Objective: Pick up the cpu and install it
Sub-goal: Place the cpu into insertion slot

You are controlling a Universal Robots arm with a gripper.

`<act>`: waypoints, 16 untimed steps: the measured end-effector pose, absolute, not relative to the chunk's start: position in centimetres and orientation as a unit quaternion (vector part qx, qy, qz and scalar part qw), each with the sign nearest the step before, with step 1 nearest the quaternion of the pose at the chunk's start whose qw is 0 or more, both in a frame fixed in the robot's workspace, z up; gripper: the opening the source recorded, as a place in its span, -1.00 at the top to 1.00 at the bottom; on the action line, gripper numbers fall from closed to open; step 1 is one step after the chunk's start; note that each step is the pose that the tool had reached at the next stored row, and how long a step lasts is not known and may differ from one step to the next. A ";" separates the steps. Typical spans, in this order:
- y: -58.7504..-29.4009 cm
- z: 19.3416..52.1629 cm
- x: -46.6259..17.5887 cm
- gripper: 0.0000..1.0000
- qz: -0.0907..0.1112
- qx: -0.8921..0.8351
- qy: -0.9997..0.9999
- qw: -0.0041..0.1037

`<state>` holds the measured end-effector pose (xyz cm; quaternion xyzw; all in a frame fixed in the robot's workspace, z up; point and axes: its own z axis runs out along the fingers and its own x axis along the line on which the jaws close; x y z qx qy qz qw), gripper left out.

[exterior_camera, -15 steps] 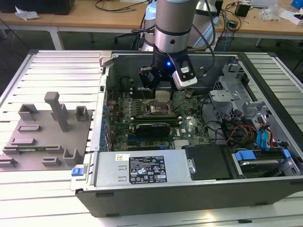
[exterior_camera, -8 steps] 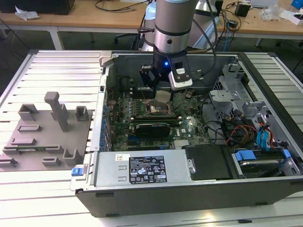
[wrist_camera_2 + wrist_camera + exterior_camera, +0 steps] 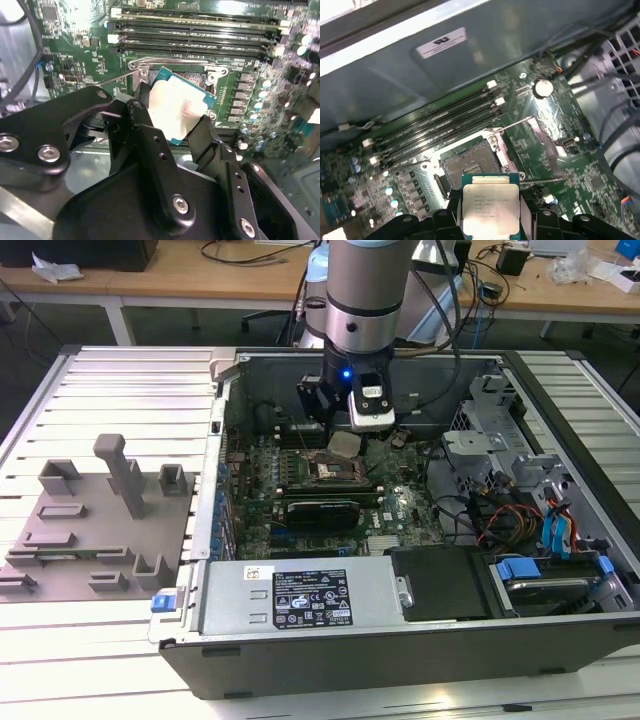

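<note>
The black two-fingered gripper [image 3: 172, 122] is clamped on the small flat square cpu with the pale silvery metal top [image 3: 490, 207], pinching it by two opposite edges. The chip hangs above the square metal-framed socket with the dark centre [image 3: 469, 166], clear of it and not seated. It looks light, stiff, slick on top and delicate on its underside, so the edges seem the right hold, with a gentle squeeze.

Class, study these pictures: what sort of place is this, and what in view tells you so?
Probably a robotics lab set up for computer assembly: an open computer case lies on a slatted metal table, wooden desks stand behind, and the gripper holds the cpu above the socket.
</note>
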<state>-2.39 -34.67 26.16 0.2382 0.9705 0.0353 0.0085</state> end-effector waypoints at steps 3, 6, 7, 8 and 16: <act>-34.7 26.1 -2.4 -0.09 0.035 0.267 0.963 0.010; -34.7 26.1 -2.4 -0.09 0.035 0.298 0.954 0.011; -34.7 26.1 -2.4 -0.09 0.035 0.309 0.950 0.011; -34.7 26.1 -2.4 -0.09 0.034 0.317 0.948 0.011; -34.7 26.0 -2.4 -0.09 0.033 0.399 0.916 0.014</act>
